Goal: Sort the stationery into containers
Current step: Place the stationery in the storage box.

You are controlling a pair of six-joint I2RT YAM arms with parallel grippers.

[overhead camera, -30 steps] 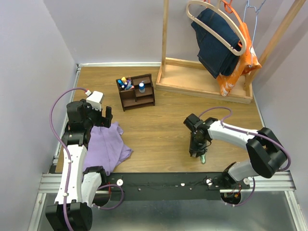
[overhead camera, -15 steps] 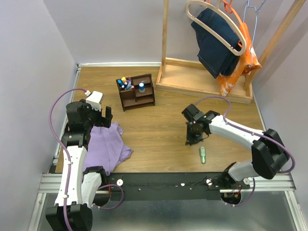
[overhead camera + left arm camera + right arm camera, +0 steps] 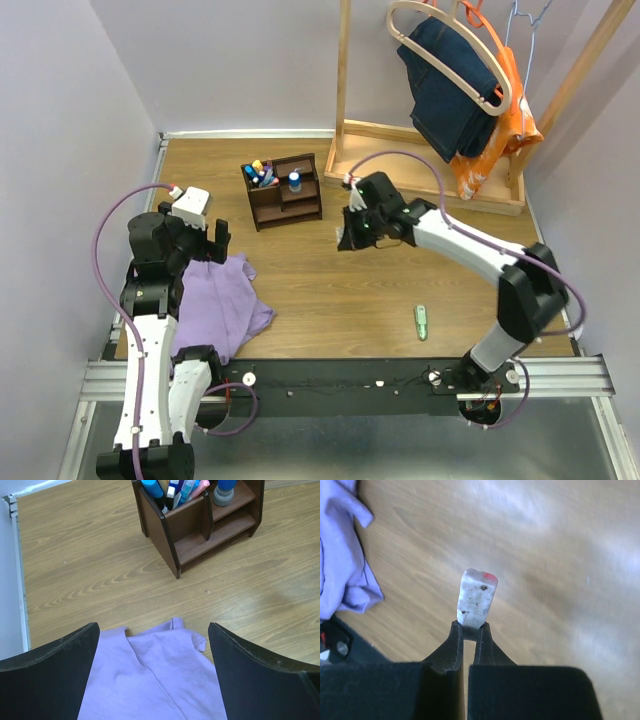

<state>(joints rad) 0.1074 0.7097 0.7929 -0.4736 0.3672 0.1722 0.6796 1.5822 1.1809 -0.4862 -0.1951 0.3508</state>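
The dark brown organiser (image 3: 285, 192) stands at the back left; it also shows in the left wrist view (image 3: 200, 527). Several pens (image 3: 262, 173) stand in its left compartment (image 3: 175, 487), and a blue-grey cylinder (image 3: 294, 181) sits on its shelf (image 3: 224, 491). My right gripper (image 3: 348, 238) is shut on a small white block (image 3: 477, 599) with a red corner and dark specks, held above the table right of the organiser. A pale green piece (image 3: 421, 321) lies alone on the table at the front right. My left gripper (image 3: 215, 240) is open and empty over a purple cloth.
A purple cloth (image 3: 215, 305) lies at the front left, under my left jaws (image 3: 150, 680), and shows in the right wrist view (image 3: 340, 555). The light wooden rack base (image 3: 420, 170) with hanging garments (image 3: 455, 80) stands at the back right.
My right arm has swung from beside the pale green piece at the front right up and left toward the organiser, carrying the white block. The left arm shifted slightly.
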